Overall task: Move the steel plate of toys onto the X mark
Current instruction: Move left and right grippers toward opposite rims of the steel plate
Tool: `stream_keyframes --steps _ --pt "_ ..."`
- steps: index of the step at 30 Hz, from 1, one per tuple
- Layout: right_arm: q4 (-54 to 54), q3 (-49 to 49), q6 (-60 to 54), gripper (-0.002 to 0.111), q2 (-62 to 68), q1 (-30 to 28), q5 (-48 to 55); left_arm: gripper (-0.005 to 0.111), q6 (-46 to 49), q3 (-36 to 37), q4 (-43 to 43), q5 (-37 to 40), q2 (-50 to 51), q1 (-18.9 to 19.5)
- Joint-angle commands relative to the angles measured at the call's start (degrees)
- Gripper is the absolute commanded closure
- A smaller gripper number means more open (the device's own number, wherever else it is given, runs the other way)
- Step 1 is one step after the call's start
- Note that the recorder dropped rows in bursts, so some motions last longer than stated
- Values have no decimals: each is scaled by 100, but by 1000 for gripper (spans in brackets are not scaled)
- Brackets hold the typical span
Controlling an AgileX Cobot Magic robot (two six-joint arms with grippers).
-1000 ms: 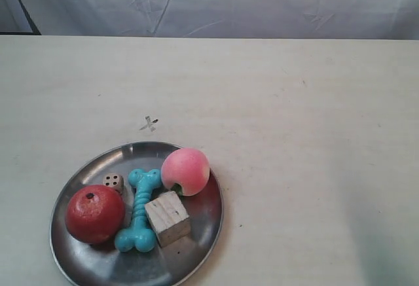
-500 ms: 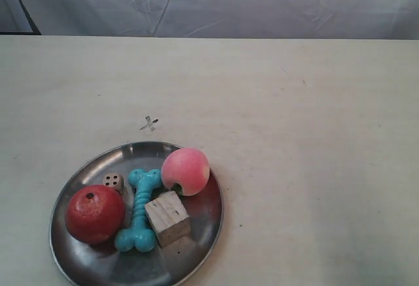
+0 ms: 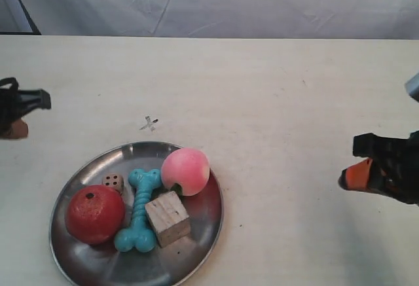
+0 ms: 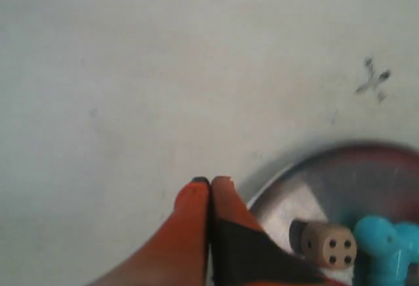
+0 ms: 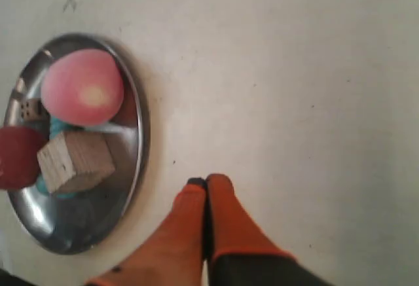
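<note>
The steel plate [image 3: 196, 247] lies at the table's near left, holding a red ball [image 3: 95, 214], pink peach [image 3: 185, 171], turquoise bone [image 3: 139, 211], wooden cube [image 3: 167, 218] and small die [image 3: 113, 182]. The X mark [image 3: 149, 124] is drawn just beyond the plate's far rim, uncovered. My left gripper [image 4: 209, 181] is shut and empty beside the plate's rim [image 4: 294, 197], near the die [image 4: 327, 243]. My right gripper [image 5: 206, 181] is also shut and empty, above bare table a short way from the plate's other side [image 5: 141, 135].
The pale table [image 3: 294, 103] ends at a far edge backed by a white cloth [image 3: 229, 1]. The left arm [image 3: 19, 112] shows at the exterior view's left edge and the right arm [image 3: 383, 168] at its right edge.
Both arms have come into the exterior view, one from each side edge. The plate and its toys have not moved.
</note>
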Motion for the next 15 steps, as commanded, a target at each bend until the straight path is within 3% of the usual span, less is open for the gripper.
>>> stream_keyframes --steps 1,10,11,12,15 --pt "917 -126 -1305 109 1026 13 287 107 433 -47 -595 753 463 -35" --pt "1424 -126 -1850 109 1566 245 225 107 520 -34 -863 805 354 62" --pt "1428 -126 -1850 109 1566 372 164 107 426 -24 -1014 832 354 210" --pt "1453 -126 -1850 109 1566 664 -15 107 649 77 -1581 860 343 647" --pt "1453 -126 -1850 109 1566 1203 -423 107 1975 448 -2799 1036 343 1529"
